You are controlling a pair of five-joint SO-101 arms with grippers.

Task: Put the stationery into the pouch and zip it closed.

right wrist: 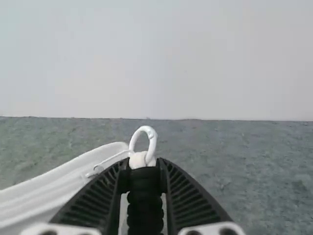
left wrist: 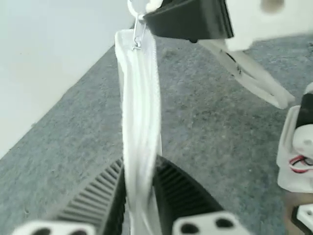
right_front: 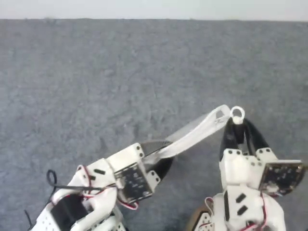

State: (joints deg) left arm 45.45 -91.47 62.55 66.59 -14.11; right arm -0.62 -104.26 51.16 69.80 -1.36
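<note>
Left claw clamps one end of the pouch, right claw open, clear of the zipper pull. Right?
No: the right claw is shut on the zipper pull, per the right wrist view. The left claw does clamp one end of the pouch.

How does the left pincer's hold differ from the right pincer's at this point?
The left pincer clamps the fabric end of the white pouch; the right pincer clamps the ringed zipper pull at the other end. In the high view the left pincer angles toward the right arm, while the right pincer points at the far wall. Both are shut, the pouch stretched between them.
</note>
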